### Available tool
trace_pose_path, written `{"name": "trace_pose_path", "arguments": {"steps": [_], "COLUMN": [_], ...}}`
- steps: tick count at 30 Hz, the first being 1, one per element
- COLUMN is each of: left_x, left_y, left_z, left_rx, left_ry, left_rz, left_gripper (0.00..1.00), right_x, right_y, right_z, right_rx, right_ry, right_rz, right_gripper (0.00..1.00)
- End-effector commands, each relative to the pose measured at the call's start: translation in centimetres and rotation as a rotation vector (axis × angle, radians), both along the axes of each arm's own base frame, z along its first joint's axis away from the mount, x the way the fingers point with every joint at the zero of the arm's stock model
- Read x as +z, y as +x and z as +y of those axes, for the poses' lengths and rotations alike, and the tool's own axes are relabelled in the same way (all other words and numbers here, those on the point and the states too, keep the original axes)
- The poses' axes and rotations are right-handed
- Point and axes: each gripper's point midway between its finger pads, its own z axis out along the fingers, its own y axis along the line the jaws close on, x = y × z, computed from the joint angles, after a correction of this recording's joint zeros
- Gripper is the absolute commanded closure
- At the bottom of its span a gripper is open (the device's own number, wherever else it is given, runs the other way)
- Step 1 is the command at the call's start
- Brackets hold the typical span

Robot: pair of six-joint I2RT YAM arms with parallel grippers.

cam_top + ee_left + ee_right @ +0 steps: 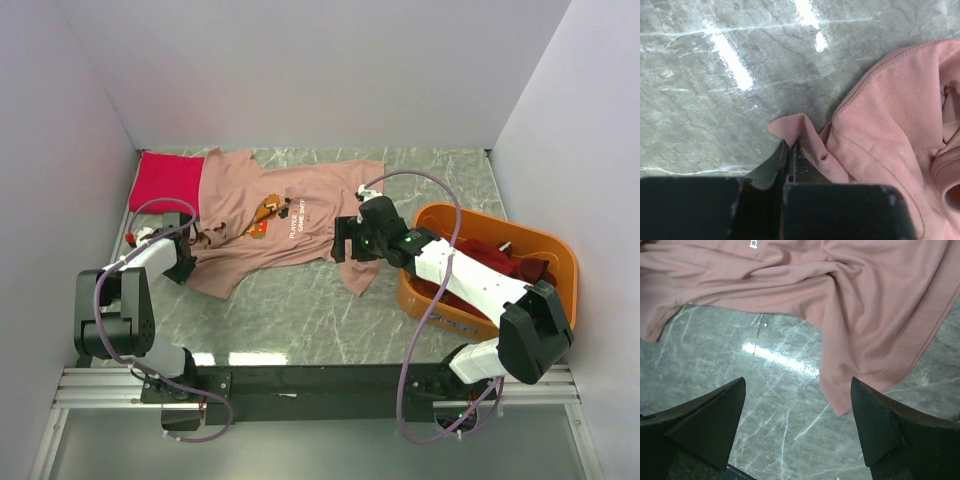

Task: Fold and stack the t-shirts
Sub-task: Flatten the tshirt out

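1. The left gripper has its fingers pressed together on a small raised peak of the dusty-pink t-shirt. How deep the cloth runs between them is hidden by the dark gripper body that cuts off the bottom of the left wrist view.
2. The right gripper has its fingers spread wide with nothing held. A pointed hem corner of the shirt lies below the gap, nearer one finger. The gripper does not touch the cloth.
3. From above, the left fingertips are masked by the gripper housing; the right ones are in view.
4. The dusty-pink t-shirt lies spread across the far middle of the marbled table, rumpled, with creases bunched near each gripper. Its orange-brown print faces up, and the small text beside it is too fine to read surely.
5. A crimson-pink t-shirt sits at the far left corner, folded flat, its right edge tucked under the dusty-pink sleeve.
6. Dark red t-shirts fill the orange tub on the right. The right arm crosses the tub, so their number cannot be counted.
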Motion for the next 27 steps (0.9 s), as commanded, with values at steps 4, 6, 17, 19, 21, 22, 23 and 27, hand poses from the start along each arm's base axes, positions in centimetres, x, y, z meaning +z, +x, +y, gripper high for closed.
{"name": "trace_pose_path", "arguments": {"steps": [4,6,17,19,21,22,23,27], "left_x": [-2.2,-1.1,5.2,5.6,5.6,5.5,5.5,5.9], "left_y": [-4.3,-4.5,-8.0,-8.1,-8.3,-8.5,-8.6,-9.1], "left_z": [-1.3,-1.0,3.3,3.6,3.9,4.1,4.3,5.0], "left_rx": [-0.007,0.016,0.333,0.351,0.37,0.379,0.4,0.455], "left_ry": [-0.071,-0.054,0.108,0.117,0.12,0.131,0.134,0.147], "left_rz": [0.103,0.082,-0.056,-0.07,-0.073,-0.066,-0.067,-0.059], "left_gripper": [0.99,0.99,0.99,0.99,0.99,0.99,0.99,0.99], "right_x": [0.6,0.2,-4.4,-5.5,-6.4,-6.7,-7.1,-8.0], "right_y": [-0.2,-0.7,-5.8,-6.9,-8.2,-8.6,-9.1,-9.5], "right_z": [-0.4,-0.8,-1.0,-1.5,-1.6,-1.8,-2.0,-3.3], "right_rx": [-0.008,-0.004,0.022,0.012,0.023,0.025,0.03,0.01], "right_ry": [-0.008,-0.03,-0.225,-0.246,-0.241,-0.249,-0.266,-0.329], "right_rz": [-0.028,-0.015,0.088,0.112,0.15,0.16,0.173,0.185], "right_gripper": [0.09,0.09,0.09,0.09,0.1,0.1,0.1,0.12]}}
